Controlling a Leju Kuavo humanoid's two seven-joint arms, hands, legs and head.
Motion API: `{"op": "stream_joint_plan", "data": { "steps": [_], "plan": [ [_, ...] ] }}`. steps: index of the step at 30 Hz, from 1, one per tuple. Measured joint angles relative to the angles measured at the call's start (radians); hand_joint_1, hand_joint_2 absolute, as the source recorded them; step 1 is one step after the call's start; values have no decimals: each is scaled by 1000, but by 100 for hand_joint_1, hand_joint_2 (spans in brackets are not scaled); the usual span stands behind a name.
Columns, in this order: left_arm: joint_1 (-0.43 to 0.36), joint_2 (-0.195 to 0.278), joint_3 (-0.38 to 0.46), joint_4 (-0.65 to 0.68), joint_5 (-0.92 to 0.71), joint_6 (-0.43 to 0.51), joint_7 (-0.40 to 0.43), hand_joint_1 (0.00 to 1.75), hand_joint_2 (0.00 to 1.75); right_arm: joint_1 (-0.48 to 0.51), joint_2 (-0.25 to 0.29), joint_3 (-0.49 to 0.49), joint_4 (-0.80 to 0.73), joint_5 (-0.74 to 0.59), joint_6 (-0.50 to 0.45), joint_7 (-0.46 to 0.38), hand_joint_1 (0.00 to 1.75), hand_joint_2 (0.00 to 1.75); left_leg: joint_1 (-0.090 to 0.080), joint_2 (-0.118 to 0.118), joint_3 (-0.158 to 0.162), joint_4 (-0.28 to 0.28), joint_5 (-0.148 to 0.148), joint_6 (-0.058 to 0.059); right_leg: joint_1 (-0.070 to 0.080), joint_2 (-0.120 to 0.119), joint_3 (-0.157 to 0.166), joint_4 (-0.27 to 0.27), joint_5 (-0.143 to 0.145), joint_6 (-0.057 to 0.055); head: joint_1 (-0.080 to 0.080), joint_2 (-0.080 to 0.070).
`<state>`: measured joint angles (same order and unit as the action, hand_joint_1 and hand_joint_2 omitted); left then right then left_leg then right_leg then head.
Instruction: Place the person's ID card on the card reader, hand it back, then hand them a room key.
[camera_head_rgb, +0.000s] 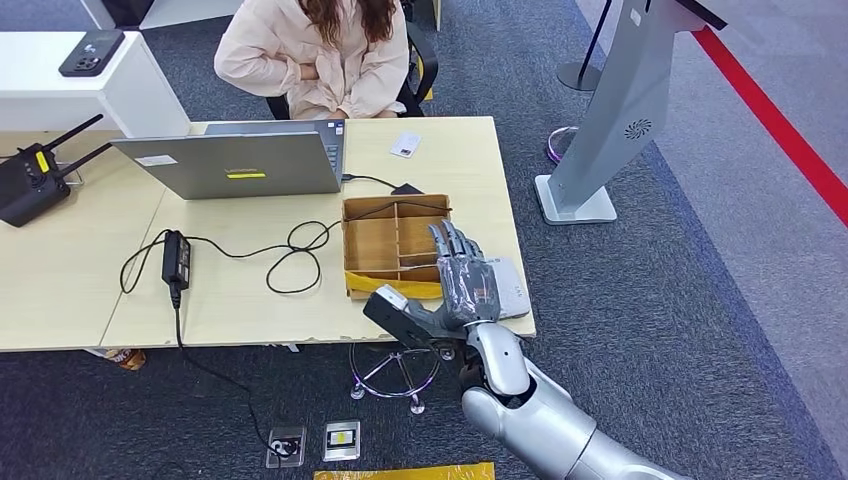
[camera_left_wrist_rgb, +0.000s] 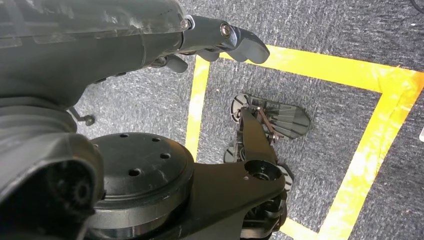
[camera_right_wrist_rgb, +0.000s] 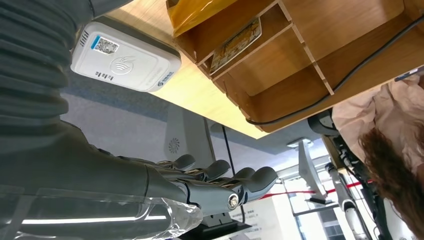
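Note:
A small white card (camera_head_rgb: 405, 144) lies flat on the table's far side, in front of the seated person (camera_head_rgb: 310, 50). My right hand (camera_head_rgb: 465, 278) hovers over the front right corner of the table with its fingers (camera_right_wrist_rgb: 220, 182) stretched out and nothing in it. Beneath and just right of it sits the white card reader (camera_head_rgb: 514, 287) (camera_right_wrist_rgb: 125, 62). A partitioned wooden box (camera_head_rgb: 390, 240) stands just ahead of the hand, and a printed card (camera_right_wrist_rgb: 236, 44) lies in one compartment. My left hand (camera_left_wrist_rgb: 200, 40) hangs above the floor, holding nothing.
A silver laptop (camera_head_rgb: 240, 160) stands open at the table's middle, with a black power brick (camera_head_rgb: 177, 255) and looping cable (camera_head_rgb: 295, 255) in front. A black router (camera_head_rgb: 30, 180) sits far left. A grey kiosk stand (camera_head_rgb: 620, 110) rises right of the table.

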<state>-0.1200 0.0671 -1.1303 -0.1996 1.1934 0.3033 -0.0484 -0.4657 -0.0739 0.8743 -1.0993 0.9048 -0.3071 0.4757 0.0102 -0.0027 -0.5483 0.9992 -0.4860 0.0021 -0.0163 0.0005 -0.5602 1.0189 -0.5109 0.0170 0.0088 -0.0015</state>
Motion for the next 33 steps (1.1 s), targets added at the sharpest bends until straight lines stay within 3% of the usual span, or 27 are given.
{"op": "stream_joint_plan", "data": {
  "steps": [33],
  "plan": [
    [-3,-1,-3,0,-30,-16,21,0,0,-139,58,46,217,21,84,-11,0,175,1,0,0,0,0,0,1,0,0,0,0,0,0,0]
  ]
}}
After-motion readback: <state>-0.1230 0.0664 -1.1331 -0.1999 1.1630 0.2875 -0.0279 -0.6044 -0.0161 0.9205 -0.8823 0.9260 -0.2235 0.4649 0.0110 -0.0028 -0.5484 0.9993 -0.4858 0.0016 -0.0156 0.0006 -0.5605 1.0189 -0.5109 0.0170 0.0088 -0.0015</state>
